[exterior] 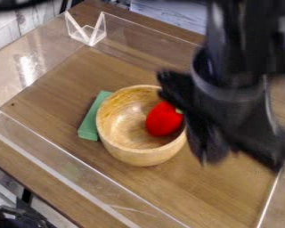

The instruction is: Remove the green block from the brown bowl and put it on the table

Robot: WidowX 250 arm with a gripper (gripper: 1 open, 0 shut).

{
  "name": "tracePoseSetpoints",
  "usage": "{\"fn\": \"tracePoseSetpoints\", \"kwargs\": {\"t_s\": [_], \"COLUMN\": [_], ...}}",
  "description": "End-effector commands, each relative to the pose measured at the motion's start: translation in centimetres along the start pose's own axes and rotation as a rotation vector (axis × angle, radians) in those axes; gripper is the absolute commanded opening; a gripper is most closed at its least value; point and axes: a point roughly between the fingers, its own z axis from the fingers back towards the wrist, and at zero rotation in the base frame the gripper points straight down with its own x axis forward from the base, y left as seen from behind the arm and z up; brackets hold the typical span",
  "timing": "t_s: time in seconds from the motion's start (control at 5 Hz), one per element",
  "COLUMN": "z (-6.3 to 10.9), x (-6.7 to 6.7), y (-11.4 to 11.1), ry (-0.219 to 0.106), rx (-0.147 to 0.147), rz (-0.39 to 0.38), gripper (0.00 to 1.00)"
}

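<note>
At the far left of your view, clear low walls edge the dark brown wood-grain worktop [50, 76], which carries the brown bowl [135, 157]. Take that bowl as your landmark. Up and to the left of it in your view, near the far edge of the worktop, you see a small clear frame [85, 28] with thin pale outlines.

Just at the left side of the bowl you have the green block [93, 119]. It lies on the worktop, outside the bowl, with its right side right up against or partly behind the bowl's wall; you cannot tell whether the two touch. The bowl itself sits upright on the wood, round and light brown, with thick smooth walls, and its left inside is bare.

Inside the bowl, against the right part of its inner wall, you find a rounded red object [164, 119]. Its upper right is hidden from you by the dark arm.

To the right of the bowl, the black end effector [202, 142] hangs over the worktop, large and blurred in your view, and it covers the bowl's upper right rim. Its fingers are too blurred and too hidden for you to tell how far open it is, or whether it has hold of anything. You see bare worktop below it, to the bowl's lower right.
</note>
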Motion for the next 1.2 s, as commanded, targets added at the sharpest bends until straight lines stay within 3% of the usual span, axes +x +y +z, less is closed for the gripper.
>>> {"fn": "tracePoseSetpoints", "kwargs": {"t_s": [0.0, 0.2, 0.4, 0.6, 0.8, 1.0], "z": [1.8, 1.1, -0.3, -0.8, -1.7, -2.4], "x": [1.7, 3.0, 4.2, 4.7, 4.7, 4.0], "y": [2.4, 4.6, 5.5, 7.4, 10.2, 13.3], "ry": [-0.059, -0.080, -0.096, -0.081, -0.085, -0.096], "rx": [0.037, 0.077, 0.094, 0.137, 0.171, 0.187], "rz": [0.053, 0.062, 0.098, 0.167, 0.240, 0.276], "gripper": [1.00, 1.00, 1.00, 1.00, 1.00, 1.00]}}
